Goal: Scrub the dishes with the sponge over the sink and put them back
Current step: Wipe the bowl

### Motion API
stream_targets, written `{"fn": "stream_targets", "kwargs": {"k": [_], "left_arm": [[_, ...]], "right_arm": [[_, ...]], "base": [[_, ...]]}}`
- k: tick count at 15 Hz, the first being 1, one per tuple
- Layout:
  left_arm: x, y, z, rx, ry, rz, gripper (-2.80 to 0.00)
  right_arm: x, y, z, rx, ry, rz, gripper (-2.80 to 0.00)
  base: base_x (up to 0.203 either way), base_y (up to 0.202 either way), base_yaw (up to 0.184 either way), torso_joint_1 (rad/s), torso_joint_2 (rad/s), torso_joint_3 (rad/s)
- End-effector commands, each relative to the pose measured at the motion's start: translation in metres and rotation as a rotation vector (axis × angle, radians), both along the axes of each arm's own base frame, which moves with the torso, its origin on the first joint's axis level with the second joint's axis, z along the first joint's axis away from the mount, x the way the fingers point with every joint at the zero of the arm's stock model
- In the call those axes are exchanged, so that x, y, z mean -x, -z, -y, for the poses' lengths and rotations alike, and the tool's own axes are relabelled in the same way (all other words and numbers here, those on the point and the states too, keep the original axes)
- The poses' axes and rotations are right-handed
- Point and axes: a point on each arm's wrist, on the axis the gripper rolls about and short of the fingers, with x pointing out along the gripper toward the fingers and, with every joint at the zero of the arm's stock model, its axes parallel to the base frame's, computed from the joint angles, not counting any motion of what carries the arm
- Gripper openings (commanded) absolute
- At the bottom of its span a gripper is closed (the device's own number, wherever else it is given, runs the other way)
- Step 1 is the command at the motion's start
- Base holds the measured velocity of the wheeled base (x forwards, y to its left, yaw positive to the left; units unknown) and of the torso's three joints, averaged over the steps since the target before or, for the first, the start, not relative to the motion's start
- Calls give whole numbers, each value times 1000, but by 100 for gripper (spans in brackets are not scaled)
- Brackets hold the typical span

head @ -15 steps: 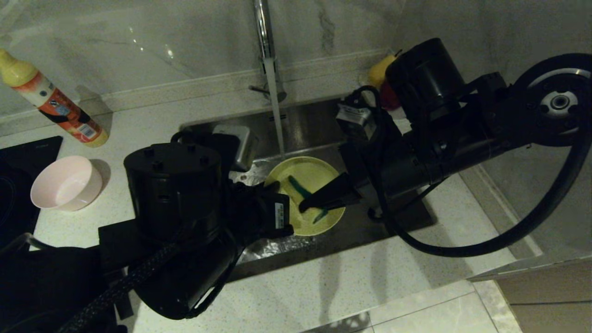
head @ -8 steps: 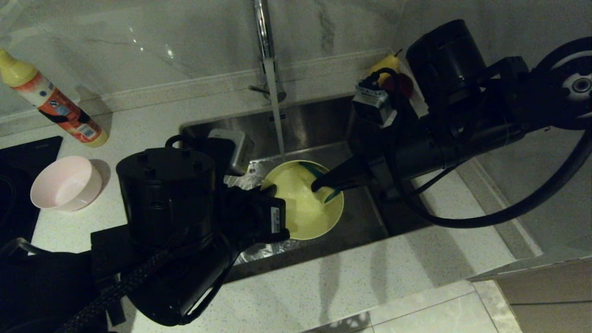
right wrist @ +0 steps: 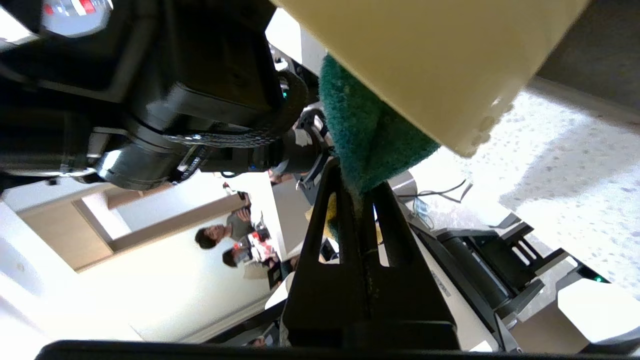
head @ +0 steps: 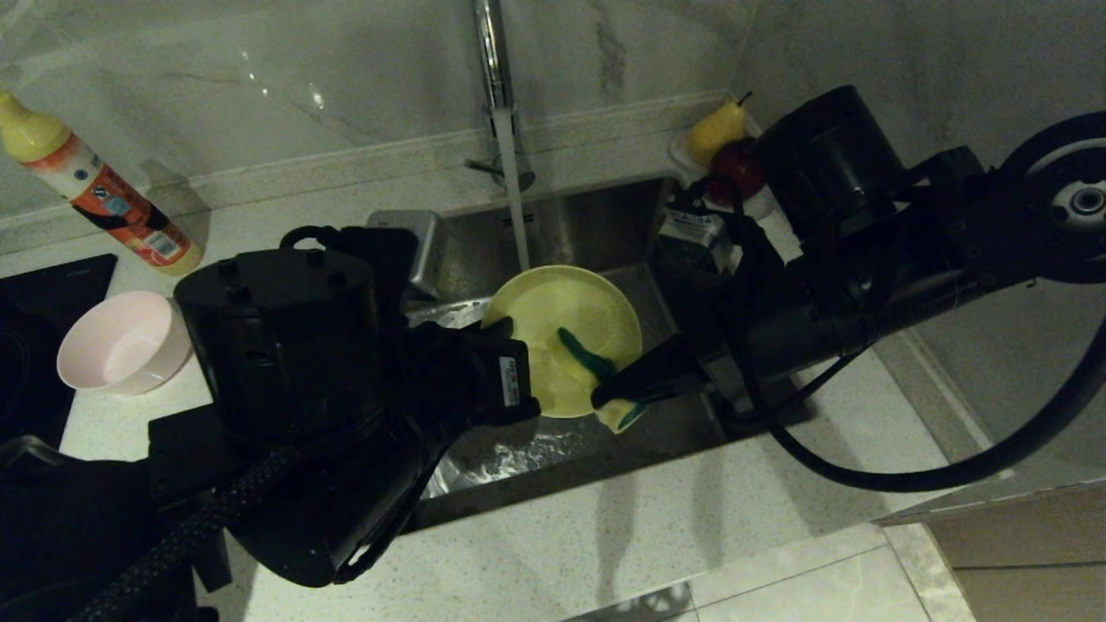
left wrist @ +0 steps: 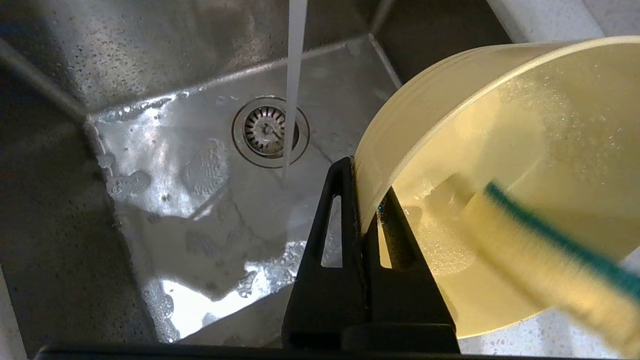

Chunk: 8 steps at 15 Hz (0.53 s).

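Note:
The yellow bowl (head: 553, 333) hangs tilted over the sink (head: 587, 225), just beside the stream of tap water. My left gripper (head: 510, 335) is shut on its near-left rim, one finger inside and one outside (left wrist: 365, 190). My right gripper (head: 609, 396) is shut on the sponge (head: 605, 380), whose green side (right wrist: 365, 130) presses against the bowl (right wrist: 440, 60) at its lower right edge. In the left wrist view the sponge (left wrist: 550, 270) lies across the wet inside of the bowl (left wrist: 500, 125). A pale pink bowl (head: 125, 341) stands on the counter at the left.
Water runs from the chrome tap (head: 490, 52) down near the drain strainer (left wrist: 270, 131). A detergent bottle (head: 95, 186) stands at the back left beside a dark cooktop (head: 34, 345). A pear and a red fruit (head: 721, 138) sit at the sink's back right corner.
The right gripper shifted the sponge a little way down the bowl's right side to its near right edge. The left gripper raised the bowl a little and tilted it more upright.

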Motion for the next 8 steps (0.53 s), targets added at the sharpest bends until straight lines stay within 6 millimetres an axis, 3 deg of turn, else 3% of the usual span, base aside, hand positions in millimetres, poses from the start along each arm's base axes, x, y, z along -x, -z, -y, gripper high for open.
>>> {"fn": "stream_targets", "kwargs": {"k": [1,4,8], "left_arm": [[0,0,0,5,-3,1,-280],[0,4,0,-3,-3,-8,-280],[1,4,0,0,9,-13,-280]], "right_arm": [[-3,10,-12,13,-25,-24,-280],[-10,14,-30,-1,-50,-10,-280],[-11,-2,-26,-35,-36,36,-280]], "base": [[0,0,0,0,0,0],[0,0,0,0,0,0],[0,0,0,0,0,0]]}}
